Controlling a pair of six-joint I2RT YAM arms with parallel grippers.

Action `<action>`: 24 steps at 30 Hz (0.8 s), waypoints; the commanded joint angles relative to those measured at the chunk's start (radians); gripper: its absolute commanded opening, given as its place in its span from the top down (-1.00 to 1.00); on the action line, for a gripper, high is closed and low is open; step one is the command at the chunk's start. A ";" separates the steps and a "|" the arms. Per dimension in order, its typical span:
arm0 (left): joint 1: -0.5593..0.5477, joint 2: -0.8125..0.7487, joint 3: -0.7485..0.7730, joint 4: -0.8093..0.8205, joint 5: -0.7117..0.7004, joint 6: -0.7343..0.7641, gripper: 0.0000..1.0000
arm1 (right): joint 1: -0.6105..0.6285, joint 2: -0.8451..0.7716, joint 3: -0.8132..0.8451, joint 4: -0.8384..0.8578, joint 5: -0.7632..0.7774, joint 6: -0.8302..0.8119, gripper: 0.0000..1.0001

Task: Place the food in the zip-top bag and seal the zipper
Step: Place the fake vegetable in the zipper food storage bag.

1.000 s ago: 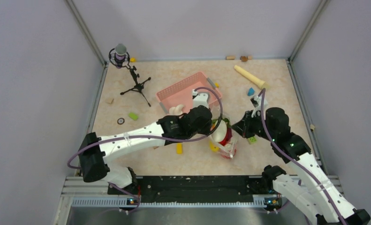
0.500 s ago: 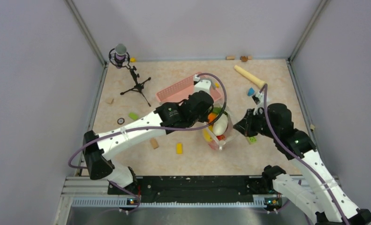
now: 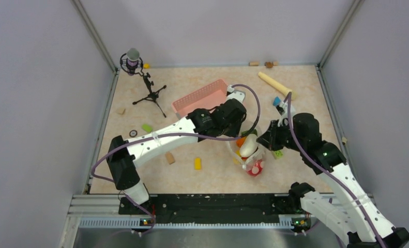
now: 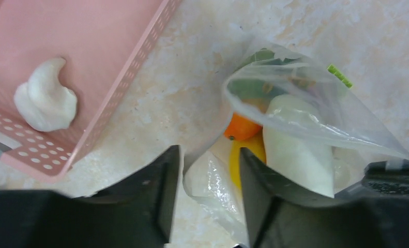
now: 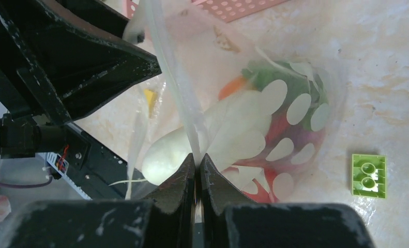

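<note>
Left arm has swung right since a second ago, and the left gripper (image 4: 210, 155) has gone from clamped to jaws apart. Loose bag film sits in the gap, nothing pinched as far as I can tell.

The zip-top bag (image 3: 247, 151) has slumped onto the table (image 3: 181, 77), right of centre and just near of the pink basket (image 4: 135, 67). Right gripper (image 5: 197, 157) is pressed together on the bag's edge, on what looks like the zipper (image 5: 172, 77) strip.

Status: most of the food is loaded. Long white piece (image 5: 228, 129), orange piece (image 4: 241, 127), yellow piece (image 4: 246, 155), plus green and red bits showing through the film. One curled white piece (image 4: 44, 102) lies in the basket, not bagged. Mouth gapes, zipper not pressed.

Left to do: bag that piece, then seal.
</note>
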 commanded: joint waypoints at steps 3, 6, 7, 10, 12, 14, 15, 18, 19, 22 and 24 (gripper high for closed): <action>0.005 -0.044 -0.014 -0.041 0.004 -0.011 -0.34 | -0.003 -0.029 -0.016 0.061 0.012 -0.012 0.91; 0.005 -0.069 -0.066 -0.043 0.021 -0.041 -0.44 | -0.002 -0.025 -0.021 0.067 0.007 -0.009 0.91; 0.005 -0.078 -0.079 -0.045 0.030 -0.046 -0.47 | -0.002 -0.025 -0.021 0.067 0.006 -0.009 0.91; 0.005 -0.098 -0.117 -0.061 0.079 -0.058 -0.54 | -0.003 -0.028 -0.025 0.069 0.001 -0.009 0.91; 0.005 -0.121 -0.160 -0.060 0.123 -0.064 -0.56 | -0.002 -0.027 -0.029 0.070 -0.002 -0.009 0.91; 0.004 -0.168 -0.221 -0.033 0.144 -0.061 -0.58 | -0.003 -0.027 -0.034 0.072 -0.006 -0.008 0.91; 0.004 -0.195 -0.252 -0.016 0.152 -0.060 -0.61 | -0.003 -0.026 -0.035 0.074 -0.006 -0.010 0.90; 0.005 -0.301 -0.330 0.046 0.157 -0.062 -0.67 | -0.003 -0.025 -0.040 0.075 -0.006 -0.011 0.91; 0.005 -0.334 -0.357 0.065 0.137 -0.065 -0.68 | -0.003 -0.026 -0.040 0.075 -0.006 -0.010 0.91; 0.013 -0.411 -0.407 0.114 -0.007 -0.080 -0.78 | -0.003 -0.030 -0.043 0.075 -0.007 -0.012 0.91; 0.054 -0.421 -0.393 0.090 -0.064 -0.092 -0.85 | -0.003 -0.034 -0.044 0.075 -0.005 -0.015 0.91</action>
